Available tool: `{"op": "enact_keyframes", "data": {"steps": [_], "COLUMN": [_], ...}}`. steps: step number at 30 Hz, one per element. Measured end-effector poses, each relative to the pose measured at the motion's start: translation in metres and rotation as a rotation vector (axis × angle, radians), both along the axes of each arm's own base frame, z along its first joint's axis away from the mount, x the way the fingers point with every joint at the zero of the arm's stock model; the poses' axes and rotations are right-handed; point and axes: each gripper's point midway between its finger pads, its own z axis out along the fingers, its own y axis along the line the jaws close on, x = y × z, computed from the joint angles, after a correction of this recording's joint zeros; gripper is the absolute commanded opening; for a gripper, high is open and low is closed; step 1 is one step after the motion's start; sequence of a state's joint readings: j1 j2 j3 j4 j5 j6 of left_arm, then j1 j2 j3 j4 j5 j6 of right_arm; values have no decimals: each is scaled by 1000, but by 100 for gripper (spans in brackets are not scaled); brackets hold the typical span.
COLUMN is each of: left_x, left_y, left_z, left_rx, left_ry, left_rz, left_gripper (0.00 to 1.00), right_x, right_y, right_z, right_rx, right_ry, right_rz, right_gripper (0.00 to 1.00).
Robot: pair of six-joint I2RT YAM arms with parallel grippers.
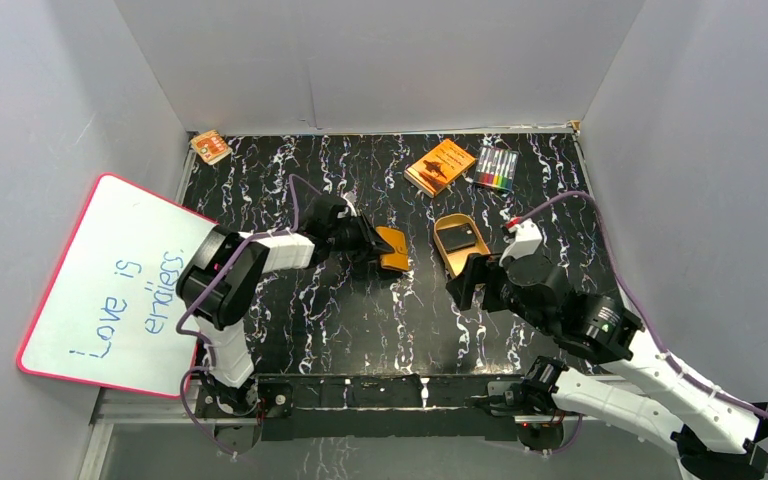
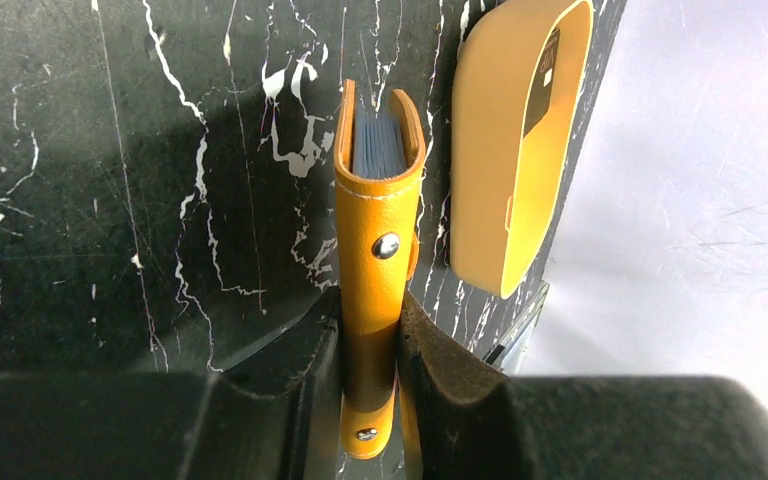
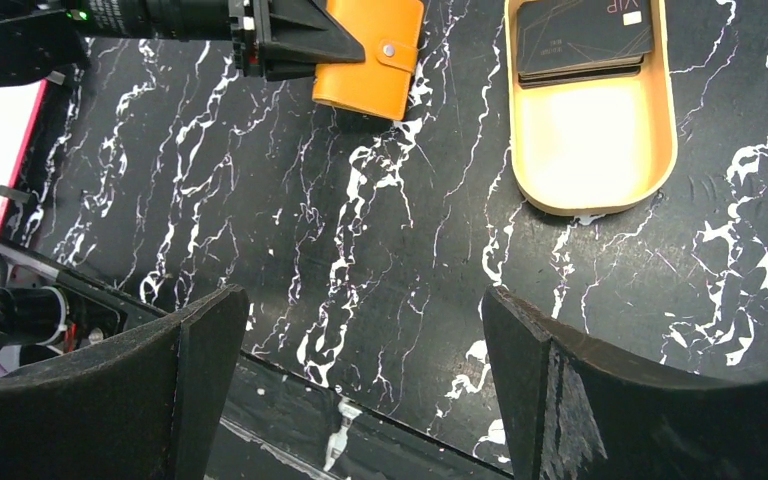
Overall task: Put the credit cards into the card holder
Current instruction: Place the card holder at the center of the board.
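The left gripper [image 1: 370, 243] was closed on the card holder [image 1: 393, 250] near the middle of the table [image 1: 360, 320], a little toward its left edge. In the left wrist view its two dark fingers [image 2: 305, 365] pressed the orange leather from either side, with the snap stud facing the camera. The far end of the holder gaped slightly, and its clear plastic card sleeves showed edge-on between the two halves. Whether the holder touched the table could not be told.

Just to its right, apart from it, lay the gold oval tray [image 1: 444, 252] with a dark stack [image 3: 585, 35] at one end; the top piece bore pale print.

The right gripper [image 3: 360, 300] hung over the table nearer the front edge, on the near side of the tray. Its jaws were spread wide and held nothing.

Toward the far edge lay an orange book [image 1: 440, 166] and, beside it, a pack of markers [image 1: 497, 169]. A small orange box [image 1: 210, 147] sat at the far left corner, and a whiteboard [image 1: 110, 285] leaned off the left edge.
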State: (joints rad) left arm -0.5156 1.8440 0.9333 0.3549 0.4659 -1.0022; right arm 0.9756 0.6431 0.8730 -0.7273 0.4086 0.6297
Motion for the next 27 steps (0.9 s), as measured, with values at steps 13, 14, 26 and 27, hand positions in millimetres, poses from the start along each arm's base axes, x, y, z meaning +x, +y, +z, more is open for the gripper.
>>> {"op": "enact_keyframes", "data": {"steps": [13, 14, 26, 27], "left_x": [1, 0, -2, -2], "left_y": [2, 3, 9, 11], "left_z": [-16, -18, -19, -19], "left_rx": [47, 55, 98, 106], "left_ry": [22, 25, 14, 11], "left_rz": [-22, -24, -26, -25], "left_gripper": [43, 45, 57, 58], "right_x": [1, 2, 2, 2], "right_y": [2, 2, 2, 2], "right_z": [-6, -7, -8, -8], "right_rx": [-27, -29, -33, -33], "right_ry": [16, 17, 18, 18], "right_rz": [1, 1, 2, 2], "right_gripper": [95, 95, 95, 95]}}
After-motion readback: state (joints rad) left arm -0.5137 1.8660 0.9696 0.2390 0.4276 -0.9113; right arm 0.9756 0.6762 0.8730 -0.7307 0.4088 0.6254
